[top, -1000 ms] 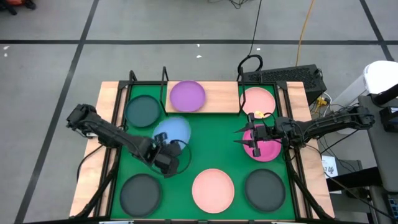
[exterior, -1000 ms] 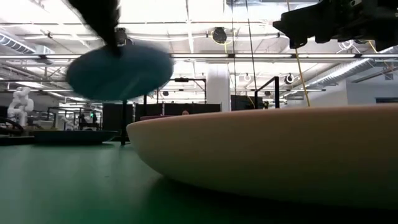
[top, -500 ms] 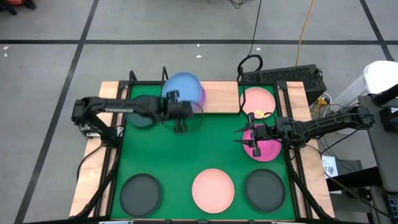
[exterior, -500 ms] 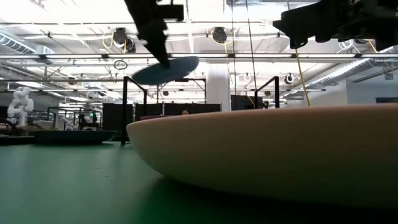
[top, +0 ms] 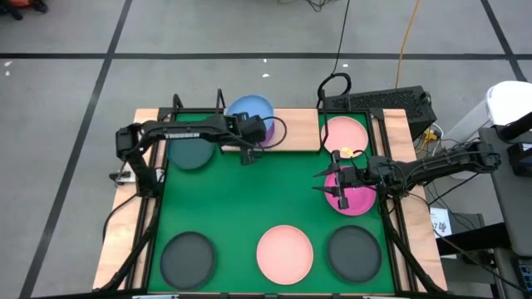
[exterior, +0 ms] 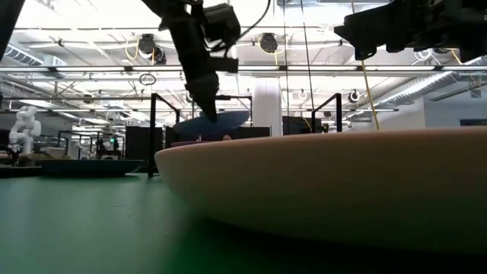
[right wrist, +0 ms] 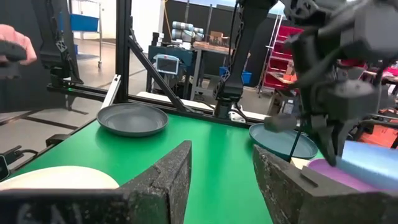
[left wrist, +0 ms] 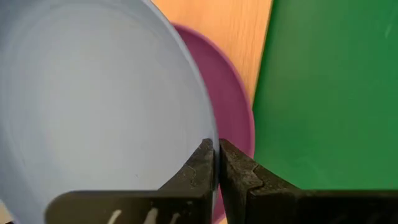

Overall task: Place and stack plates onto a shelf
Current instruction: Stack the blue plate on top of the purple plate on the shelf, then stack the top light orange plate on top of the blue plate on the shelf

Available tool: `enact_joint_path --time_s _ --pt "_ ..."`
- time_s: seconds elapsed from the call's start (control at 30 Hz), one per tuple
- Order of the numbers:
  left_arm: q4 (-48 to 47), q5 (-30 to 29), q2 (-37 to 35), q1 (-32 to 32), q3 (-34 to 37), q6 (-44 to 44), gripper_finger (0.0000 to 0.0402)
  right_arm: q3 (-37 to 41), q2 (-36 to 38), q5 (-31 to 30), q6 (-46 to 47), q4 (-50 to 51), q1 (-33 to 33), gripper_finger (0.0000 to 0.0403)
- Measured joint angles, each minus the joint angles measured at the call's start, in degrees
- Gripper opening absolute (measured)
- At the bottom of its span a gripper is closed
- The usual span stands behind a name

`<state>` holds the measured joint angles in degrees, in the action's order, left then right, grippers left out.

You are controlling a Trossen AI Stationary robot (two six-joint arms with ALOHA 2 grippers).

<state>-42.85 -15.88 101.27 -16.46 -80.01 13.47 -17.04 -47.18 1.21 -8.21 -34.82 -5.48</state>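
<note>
My left gripper (top: 249, 126) is shut on a blue plate (top: 249, 110) over the purple plate (left wrist: 231, 106), which lies on the wooden shelf (top: 295, 130) at the table's far edge. A light pink plate (top: 345, 133) lies on the green mat to the right of the shelf. My right gripper (top: 337, 188) hangs open above a magenta plate (top: 357, 199) on the green mat, touching nothing. Also on the mat are a dark teal plate (top: 189, 151), two dark grey plates (top: 187, 257) (top: 353, 251) and another light pink plate (top: 284, 251). My left gripper pinches the blue plate's rim (left wrist: 208, 134) on its near side, one finger (left wrist: 200, 167) on the inner face and the other on the outside. The fingers slant down from above. The plate is nearly level, low over the purple plate; whether they touch I cannot tell.
Black rod supports (top: 220, 104) rise at the shelf's far left and at its right (top: 332, 83). Bare green mat (top: 283, 187) lies between the two arms. A person's hand (right wrist: 12, 43) shows in the room beyond the table.
My left gripper has carried the blue plate from above the mat's left middle toward the far edge and then down, low over the purple plate on the shelf. It has stayed shut on the rim.
</note>
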Motion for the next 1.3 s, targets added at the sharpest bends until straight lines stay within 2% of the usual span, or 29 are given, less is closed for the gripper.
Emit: enact_joint_path --time_s 0.2,0.4,0.73,0.9,1.1,1.23,1.3 --pt "0.66 -0.20 2.68 -0.10 0.03 0.77 0.0040 0.00 0.00 0.02 0.02 0.52 0.00 0.0151" --pt "0.68 -0.55 2.08 0.03 0.04 1.72 0.0044 0.00 0.00 0.02 0.02 0.56 0.00 0.0150" --pt "0.22 2.80 1.67 0.18 0.02 1.11 0.0046 0.02 0.00 -0.07 -0.09 0.83 0.00 0.0150" --pt "-0.31 1.09 0.39 1.33 -2.45 -0.55 0.0047 0.02 0.00 -0.11 -0.09 0.96 0.02 0.0150" --pt "-1.13 1.47 -6.64 3.42 -6.69 0.19 0.0047 0.05 0.01 -1.15 -0.02 1.64 0.00 0.0150" --pt "0.89 8.13 -13.75 3.54 -6.89 -2.80 0.0060 0.07 0.13 -1.49 0.00 2.90 0.04 0.0150" --pt "0.39 8.40 -16.69 4.19 -6.65 -4.87 0.0079 0.07 0.17 -1.48 0.03 3.40 0.04 0.0150"
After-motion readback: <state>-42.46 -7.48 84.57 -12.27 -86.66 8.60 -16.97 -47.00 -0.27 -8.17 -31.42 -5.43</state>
